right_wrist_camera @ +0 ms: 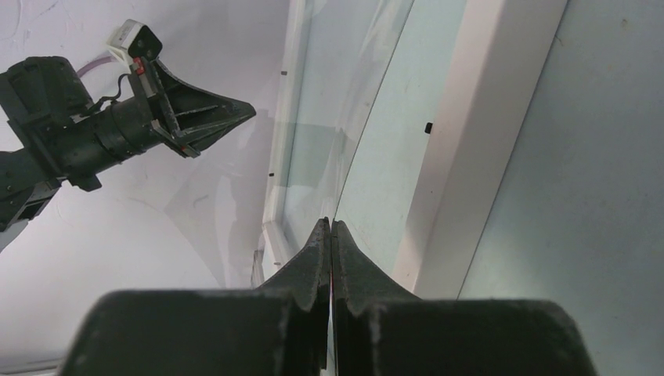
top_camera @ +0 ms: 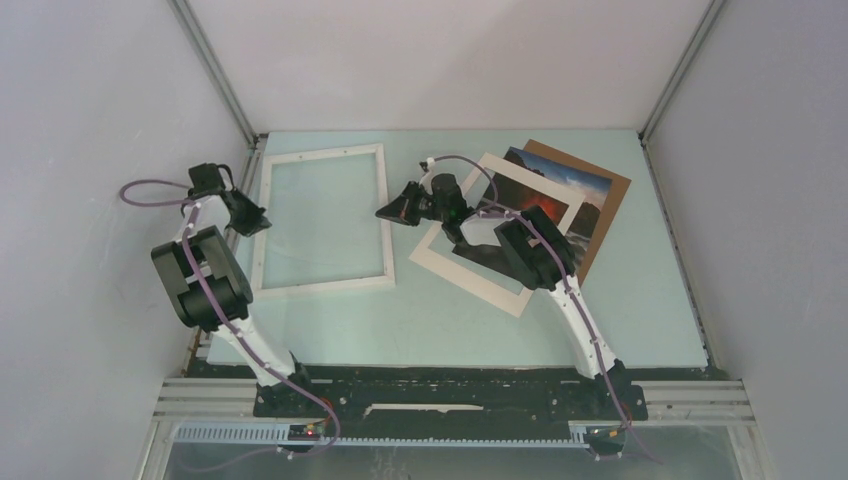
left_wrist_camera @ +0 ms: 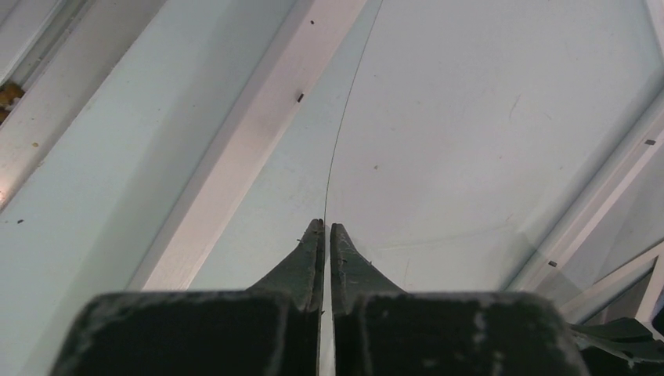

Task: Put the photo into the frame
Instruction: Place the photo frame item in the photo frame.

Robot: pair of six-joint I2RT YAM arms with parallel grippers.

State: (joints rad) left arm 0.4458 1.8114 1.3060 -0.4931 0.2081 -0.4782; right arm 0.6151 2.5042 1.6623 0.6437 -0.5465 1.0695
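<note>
From the overhead camera I see the frame [top_camera: 322,283] lying flat on the pale green table [top_camera: 450,335], left of centre, its long sides running up and down the picture. My left gripper [top_camera: 262,224] sits at the frame's left rail about halfway up. My right gripper [top_camera: 382,213] sits at the right rail at much the same height, and the two point at each other across the opening. Both claws are clenched: in each wrist view the fingertips press together on the edge of a thin clear sheet [right_wrist_camera: 344,117]. It shows mostly as a fine line running up the picture from between the tips, with faint reflections beside it. I cannot tell how high the sheet sits over the frame. In the left wrist view a white rail crosses diagonally to the left of that line. In the right wrist view a rail stands to its right, and the left gripper shows in the upper left corner. The photo [top_camera: 565,185] is not in the frame. It lies tilted, right of centre, on the brown backing board [top_camera: 610,210]. A loose white mat over the photo reaches toward the frame's lower right corner, and my right arm crosses above it.
</note>
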